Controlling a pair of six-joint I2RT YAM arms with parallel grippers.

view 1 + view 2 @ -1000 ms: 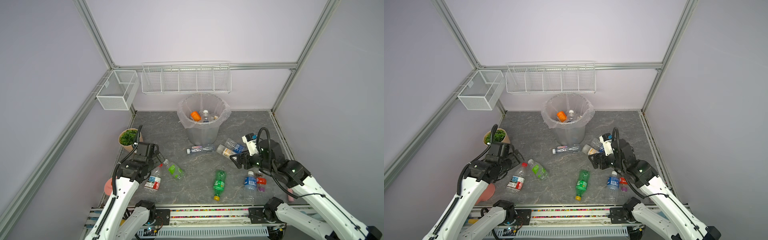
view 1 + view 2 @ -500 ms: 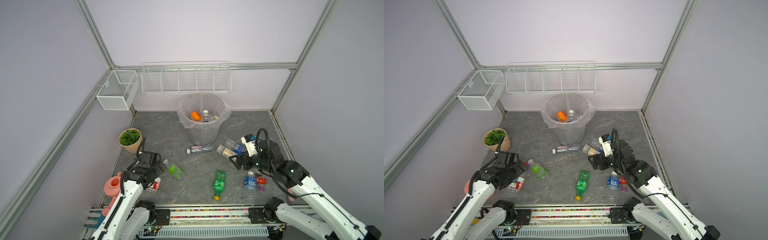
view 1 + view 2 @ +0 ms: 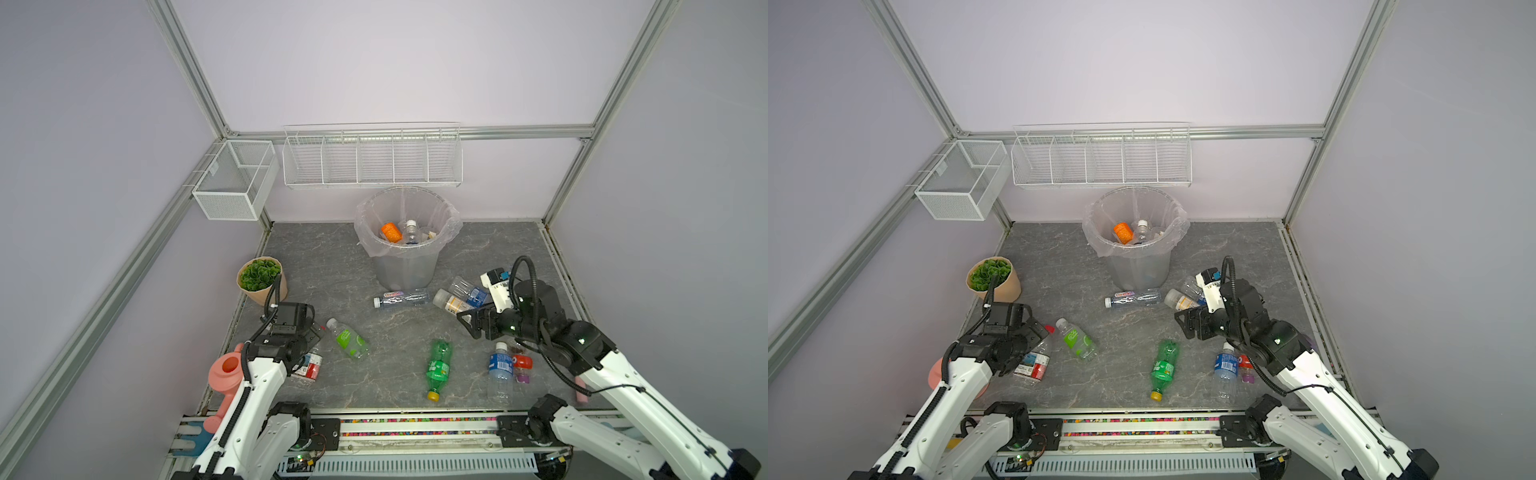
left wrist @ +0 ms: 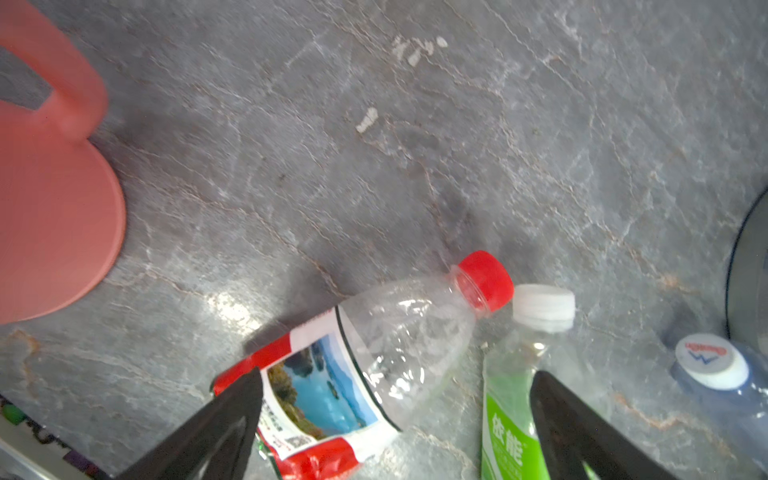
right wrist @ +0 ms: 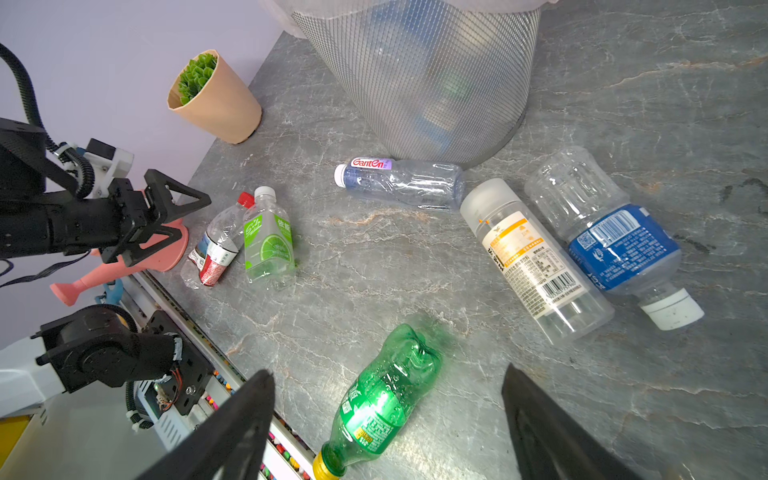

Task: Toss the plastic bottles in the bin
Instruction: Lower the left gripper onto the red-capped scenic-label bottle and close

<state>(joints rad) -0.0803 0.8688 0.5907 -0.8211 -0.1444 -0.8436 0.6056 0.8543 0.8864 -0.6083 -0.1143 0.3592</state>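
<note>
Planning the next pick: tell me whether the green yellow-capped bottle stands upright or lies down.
Lying down: in both top views the green bottle rests lengthwise on the grey tabletop.

The grey stone table holds the bin, a plant pot and a pink watering can. Plastic bottles lie flat on it, like the green bottle.
</note>
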